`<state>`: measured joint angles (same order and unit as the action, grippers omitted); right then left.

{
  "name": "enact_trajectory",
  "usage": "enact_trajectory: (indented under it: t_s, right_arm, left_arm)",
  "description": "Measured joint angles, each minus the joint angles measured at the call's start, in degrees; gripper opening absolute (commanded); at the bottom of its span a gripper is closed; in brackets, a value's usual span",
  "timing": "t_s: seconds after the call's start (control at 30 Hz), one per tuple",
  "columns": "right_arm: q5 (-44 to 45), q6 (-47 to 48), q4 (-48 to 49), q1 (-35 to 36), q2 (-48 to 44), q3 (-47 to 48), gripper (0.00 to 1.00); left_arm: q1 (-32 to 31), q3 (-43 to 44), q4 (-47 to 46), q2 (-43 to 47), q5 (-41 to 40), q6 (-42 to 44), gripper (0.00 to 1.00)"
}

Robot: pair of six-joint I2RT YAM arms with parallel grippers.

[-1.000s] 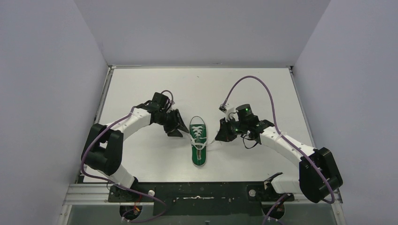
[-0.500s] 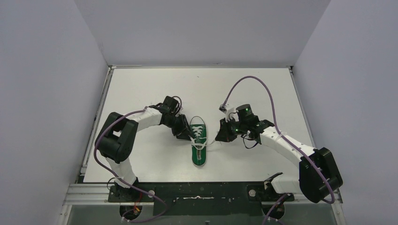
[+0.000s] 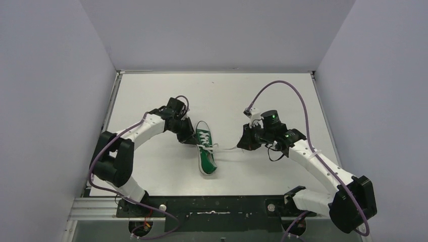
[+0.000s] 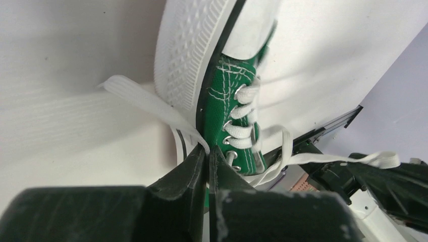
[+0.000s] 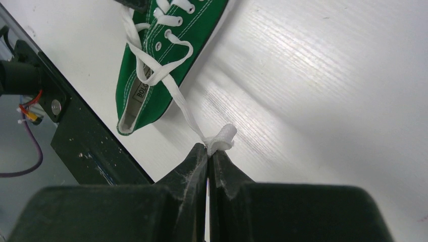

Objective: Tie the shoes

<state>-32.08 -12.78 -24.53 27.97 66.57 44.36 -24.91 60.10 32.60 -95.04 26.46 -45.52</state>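
Note:
The green sneaker [image 3: 204,150] lies near the middle of the table, toe pointing away and tilted left. It also shows in the right wrist view [image 5: 161,65] and in the left wrist view [image 4: 237,116]. My left gripper [image 3: 190,138] sits against the shoe's left side, shut on a white lace [image 4: 146,103] that runs across the top of the shoe. My right gripper [image 3: 247,144] is to the shoe's right, shut on the end of the other white lace [image 5: 181,108], which runs loosely from the eyelets to its fingertips [image 5: 199,154].
The white table [image 3: 151,96] has grey walls on three sides. A black rail [image 3: 217,205] with the arm bases runs along the near edge. Purple cables loop over both arms.
The shoe has shifted left and rotated, toe swung left. The right gripper has moved right, pulling its lace along. The left gripper has drawn back slightly with its lace.

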Motion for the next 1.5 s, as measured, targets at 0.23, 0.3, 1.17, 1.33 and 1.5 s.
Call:
enact_trajectory:
  t_s: [0.23, 0.3, 1.17, 1.33, 1.5]
  right_arm:
    - [-0.07, -2.95, -0.7, -1.11, 0.57, 5.81, 0.0]
    - [-1.95, -3.5, 0.63, -1.11, 2.69, 7.43, 0.0]
    - [-8.7, -5.86, 4.87, 2.4, 9.51, 8.7, 0.0]
    - [-8.76, -5.9, 5.16, 2.86, 10.03, 8.7, 0.0]
    - [-8.61, -5.97, 5.35, 3.32, 12.0, 9.2, 0.0]
  left_arm:
    - [0.31, 0.17, 1.4, 2.12, 0.57, 1.6, 0.02]
    - [0.22, 0.04, 0.48, 0.76, 1.68, 0.96, 0.06]
    - [0.17, -1.09, 0.24, 1.46, 4.17, 1.36, 0.08]
    - [0.74, -1.9, 1.03, 3.48, 2.99, 1.44, 0.0]
    - [1.14, -1.9, 3.52, 7.8, 0.7, 1.73, 0.0]
